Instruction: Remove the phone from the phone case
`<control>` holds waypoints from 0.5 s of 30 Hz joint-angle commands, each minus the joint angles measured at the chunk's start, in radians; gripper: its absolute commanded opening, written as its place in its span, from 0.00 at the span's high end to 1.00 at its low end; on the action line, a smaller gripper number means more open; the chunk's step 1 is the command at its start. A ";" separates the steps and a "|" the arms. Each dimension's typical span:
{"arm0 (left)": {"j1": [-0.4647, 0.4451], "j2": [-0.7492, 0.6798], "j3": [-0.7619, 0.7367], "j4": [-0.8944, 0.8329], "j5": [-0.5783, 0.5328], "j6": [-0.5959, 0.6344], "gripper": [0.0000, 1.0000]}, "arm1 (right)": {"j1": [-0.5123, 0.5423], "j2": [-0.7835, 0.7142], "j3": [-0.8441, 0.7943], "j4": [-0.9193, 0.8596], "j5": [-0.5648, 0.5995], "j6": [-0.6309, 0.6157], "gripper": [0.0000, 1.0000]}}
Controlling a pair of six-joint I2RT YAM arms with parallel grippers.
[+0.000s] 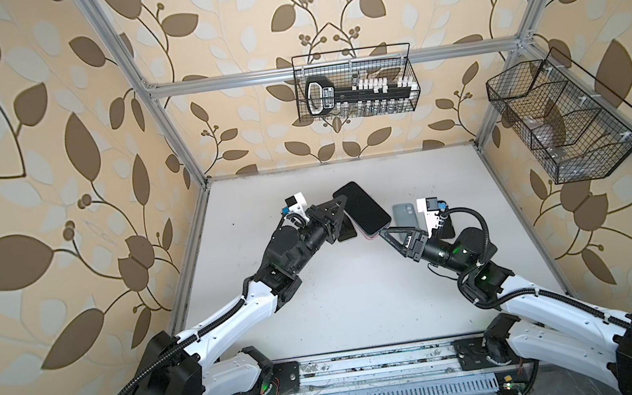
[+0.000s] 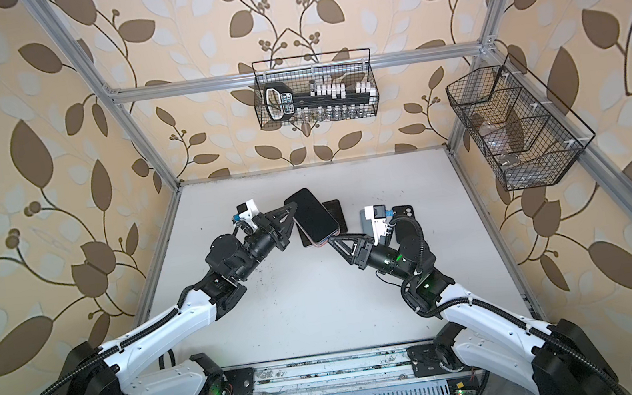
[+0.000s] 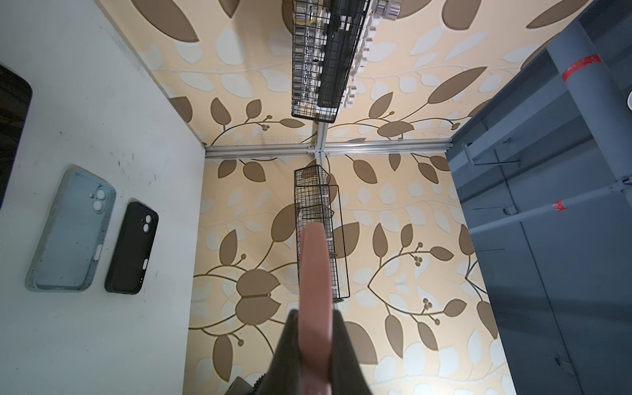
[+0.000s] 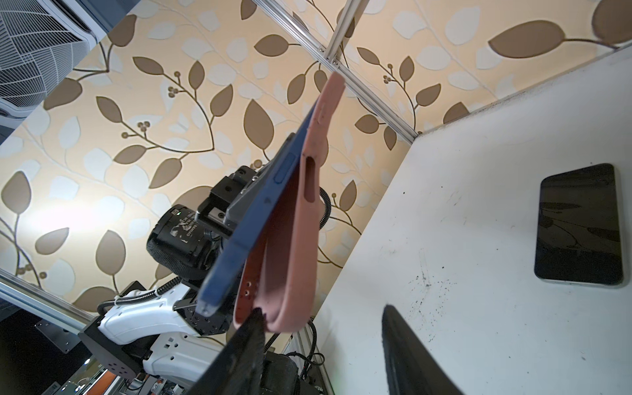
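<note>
In both top views the phone (image 1: 362, 209) (image 2: 315, 217), black screen up, hangs tilted above the table (image 1: 361, 293), still partly in the pink phone case (image 1: 370, 235) (image 2: 323, 243). My left gripper (image 1: 344, 215) (image 2: 294, 220) is shut on its left side; the left wrist view shows the case's pink edge (image 3: 314, 266) pinched in that gripper (image 3: 314, 328). In the right wrist view the blue phone (image 4: 260, 212) has lifted away from the case (image 4: 297, 239) at the lower end. My right gripper (image 4: 321, 311) (image 1: 382, 234) is open, one fingertip (image 4: 254, 314) against the case's inner bottom lip.
A pale blue-grey empty case (image 3: 71, 232) and a black empty case (image 3: 131, 248) lie on the table to the right. A dark phone (image 4: 579, 225) lies flat behind, another dark one (image 1: 346, 232) beneath the held phone. Wire baskets (image 1: 355, 84) (image 1: 563, 117) hang on the walls.
</note>
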 commanded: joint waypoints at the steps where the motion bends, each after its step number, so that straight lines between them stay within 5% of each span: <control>1: -0.035 -0.026 0.057 0.152 0.074 -0.018 1.00 | -0.021 0.013 -0.023 0.042 0.029 0.043 0.47; 15: -0.040 0.050 0.036 0.141 0.074 0.042 1.00 | -0.041 0.074 0.007 0.220 -0.041 0.179 0.59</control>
